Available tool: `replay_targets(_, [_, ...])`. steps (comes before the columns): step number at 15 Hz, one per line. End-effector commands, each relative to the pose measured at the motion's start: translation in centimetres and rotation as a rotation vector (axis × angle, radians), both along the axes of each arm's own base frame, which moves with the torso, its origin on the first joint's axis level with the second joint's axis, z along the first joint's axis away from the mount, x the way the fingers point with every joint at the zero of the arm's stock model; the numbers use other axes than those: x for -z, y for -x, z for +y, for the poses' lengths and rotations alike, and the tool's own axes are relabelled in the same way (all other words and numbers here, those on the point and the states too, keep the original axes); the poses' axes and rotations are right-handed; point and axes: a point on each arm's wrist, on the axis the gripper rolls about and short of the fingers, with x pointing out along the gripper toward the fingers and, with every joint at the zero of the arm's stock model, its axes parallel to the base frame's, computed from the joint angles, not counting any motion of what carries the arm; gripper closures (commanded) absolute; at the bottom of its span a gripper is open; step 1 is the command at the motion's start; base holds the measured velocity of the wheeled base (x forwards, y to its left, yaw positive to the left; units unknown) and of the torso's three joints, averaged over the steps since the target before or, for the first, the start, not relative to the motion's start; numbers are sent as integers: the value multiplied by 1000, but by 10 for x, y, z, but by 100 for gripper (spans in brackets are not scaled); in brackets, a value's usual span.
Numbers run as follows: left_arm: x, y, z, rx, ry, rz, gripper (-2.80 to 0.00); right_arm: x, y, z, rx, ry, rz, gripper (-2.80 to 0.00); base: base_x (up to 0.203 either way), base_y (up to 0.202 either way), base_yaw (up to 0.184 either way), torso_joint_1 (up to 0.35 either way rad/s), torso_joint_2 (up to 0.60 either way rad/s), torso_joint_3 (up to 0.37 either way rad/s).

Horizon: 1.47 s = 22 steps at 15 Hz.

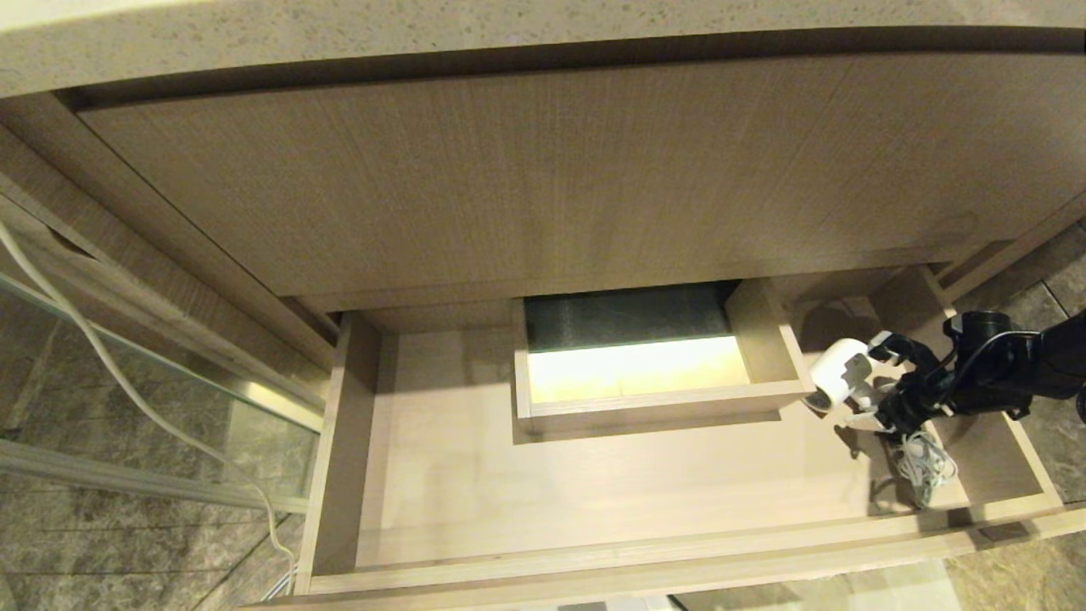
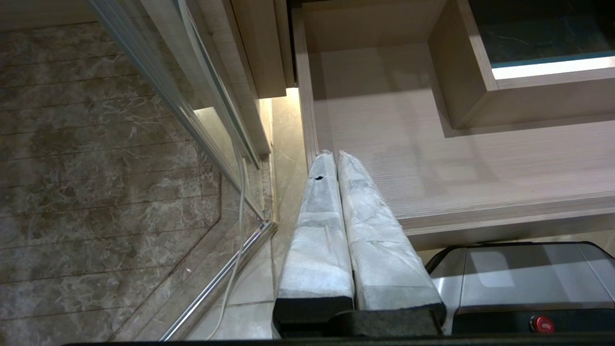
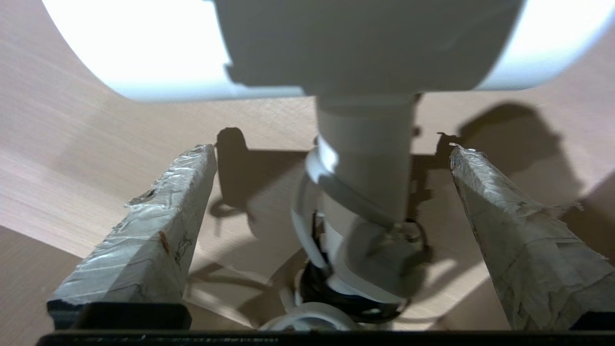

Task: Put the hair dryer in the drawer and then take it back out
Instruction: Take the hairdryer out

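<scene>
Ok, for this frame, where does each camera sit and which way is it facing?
Head: up high, looking down into the open drawer; the right gripper reaches in around the hair dryer.
Left wrist: behind the shut left gripper, parked by the drawer's left front corner, over stone floor.
Right wrist: behind the open right gripper's fingers, facing the dryer's handle.
Shared: head and right wrist both show the dryer and drawer floor.
</scene>
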Motion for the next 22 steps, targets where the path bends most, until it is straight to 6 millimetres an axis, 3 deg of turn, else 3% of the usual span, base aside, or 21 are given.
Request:
replay_targets(1, [0,0,0,0,0,1,0,9,-1,-1,-4,-5,16,-280,0,0,0,0,0,0])
replay_targets(2, [0,0,0,0,0,0,0,10,-1,0,-7,-8,19,-280,0,0,0,0,0,0])
replay_targets(3, [0,0,0,0,0,0,0,11,-1,-1,-6,-10,19,0,0,0,0,0,0,0])
replay_targets(11, [0,0,0,0,0,1,0,6,-2,-1,-8,0,4,0,0,0,0,0,0,0])
replay_targets(19, [0,0,0,0,0,0,0,-45,9,0,3,29,-66,0,0,0,0,0,0,0])
replay_targets(22, [0,0,0,0,0,1,0,-54,20,0,14,28,-64,0,0,0,0,0,0,0])
